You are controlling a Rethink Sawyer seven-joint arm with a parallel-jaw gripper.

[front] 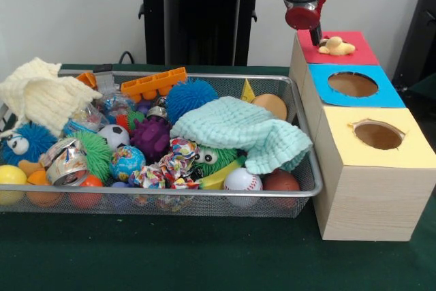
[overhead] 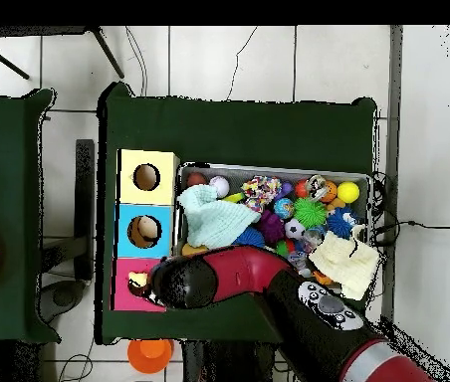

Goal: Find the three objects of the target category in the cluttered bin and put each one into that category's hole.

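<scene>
Plush toy point(front: 336, 46) on red box top point(front: 354, 53), just beside end effector point(front: 315, 35), its grip state unclear

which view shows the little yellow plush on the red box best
The front view: the yellow plush lies in plain sight on the red box, just under the gripper. Overhead, the arm covers part of it.

Dark green cloth-covered table point(overhead: 239, 124); pale tiled floor point(overhead: 219, 60); plain white wall point(front: 68, 11); second green table point(overhead: 5, 149) alongside.
</scene>
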